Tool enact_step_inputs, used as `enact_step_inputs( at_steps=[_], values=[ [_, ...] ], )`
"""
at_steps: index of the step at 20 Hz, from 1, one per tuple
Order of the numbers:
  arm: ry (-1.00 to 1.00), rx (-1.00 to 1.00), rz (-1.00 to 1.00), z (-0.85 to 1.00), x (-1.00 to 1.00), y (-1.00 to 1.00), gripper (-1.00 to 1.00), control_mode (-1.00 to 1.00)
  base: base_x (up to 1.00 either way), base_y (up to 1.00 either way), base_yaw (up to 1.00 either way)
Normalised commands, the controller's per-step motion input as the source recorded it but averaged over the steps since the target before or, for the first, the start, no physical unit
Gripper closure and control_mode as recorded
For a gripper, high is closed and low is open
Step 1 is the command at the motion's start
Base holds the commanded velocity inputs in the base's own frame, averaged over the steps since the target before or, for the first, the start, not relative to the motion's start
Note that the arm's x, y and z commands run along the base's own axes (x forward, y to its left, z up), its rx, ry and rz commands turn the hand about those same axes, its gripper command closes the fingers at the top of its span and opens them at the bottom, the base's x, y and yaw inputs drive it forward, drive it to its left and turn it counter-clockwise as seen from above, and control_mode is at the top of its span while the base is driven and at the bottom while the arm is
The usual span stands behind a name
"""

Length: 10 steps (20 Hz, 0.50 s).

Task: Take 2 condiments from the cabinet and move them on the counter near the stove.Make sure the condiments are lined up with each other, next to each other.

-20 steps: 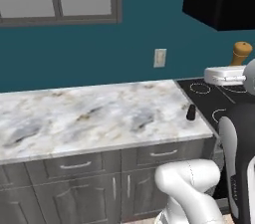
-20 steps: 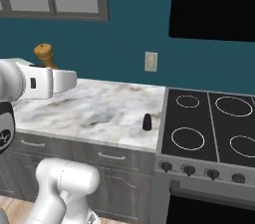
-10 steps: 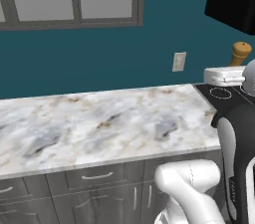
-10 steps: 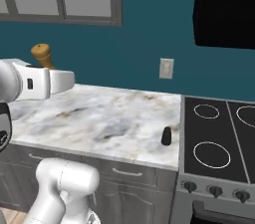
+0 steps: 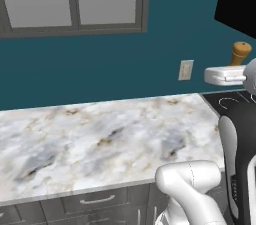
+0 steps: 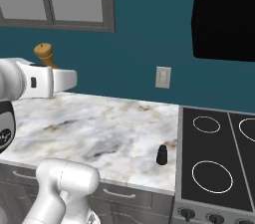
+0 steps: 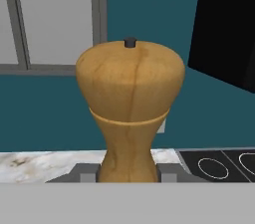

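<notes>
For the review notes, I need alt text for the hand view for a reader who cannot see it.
A tan wooden mill stands upright, gripped at its narrow stem between the gripper's two fingers. Behind it are a teal wall, a window, the marble counter and part of the black stove.

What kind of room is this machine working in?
It looks like a home kitchen, computer-rendered. A marble counter runs over grey drawers, a black glass stove with ring burners sits beside it, and the hand holds a wooden pepper mill.
</notes>
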Motion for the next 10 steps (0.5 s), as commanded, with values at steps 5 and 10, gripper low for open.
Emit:
enact_step_inputs(
  at_steps=[5, 10],
  values=[
    [0.0, 0.0, 0.0, 0.0, 0.0, 0.0, 1.0, 1.0, 0.09, 0.0, 0.0],
    [0.0, 0.0, 0.0, 0.0, 0.0, 0.0, 1.0, 1.0, 0.07, 0.0, 0.01]
  ],
)
